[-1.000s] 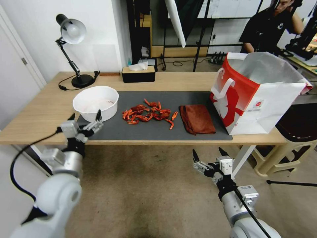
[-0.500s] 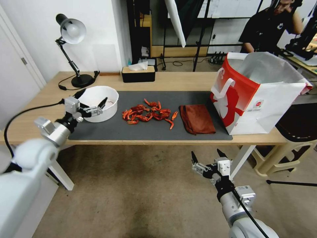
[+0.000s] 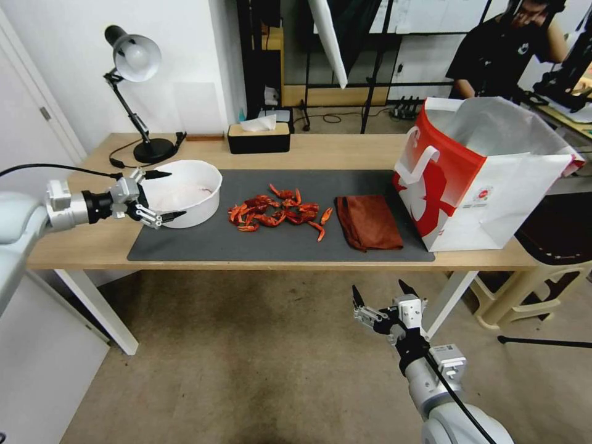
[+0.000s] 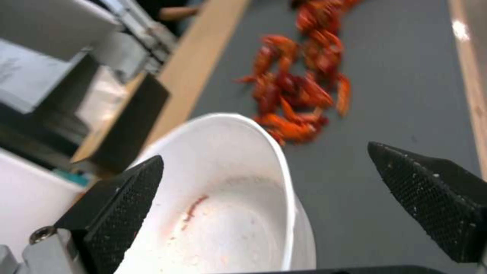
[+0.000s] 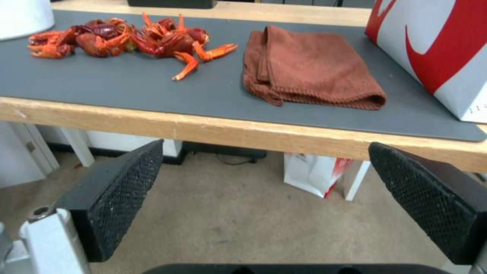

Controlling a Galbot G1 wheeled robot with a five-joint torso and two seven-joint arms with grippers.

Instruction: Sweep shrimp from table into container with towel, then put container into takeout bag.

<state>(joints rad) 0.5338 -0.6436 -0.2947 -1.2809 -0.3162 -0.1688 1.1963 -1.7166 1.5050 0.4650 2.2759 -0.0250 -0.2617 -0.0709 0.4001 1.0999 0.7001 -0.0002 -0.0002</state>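
One bowl (image 3: pixel 182 191) now sits between the spread jaws of our left pincer (image 3: pixel 154 196), which has swung down from higher above the surface (image 3: pixel 80 228) to its rim: we judge a grasp is near. One pile of crawfish (image 3: pixel 277 211), one folded towel (image 3: pixel 369 222) and one takeout bag (image 3: pixel 487 172) wait untouched on the mat. Our right pincer (image 3: pixel 377 295) hangs spread below the edge.

Left gripper (image 3: pixel 159 196) spread wide at container (image 3: pixel 185 188) left rim, open mat (image 3: pixel 277 243) strip in front of shrimp (image 3: pixel 277 213) and towel (image 3: pixel 369 222), takeout bag (image 3: pixel 481 179) walls off table right end, tissue box (image 3: pixel 258 138) and lamp (image 3: pixel 139 105) along back edge.
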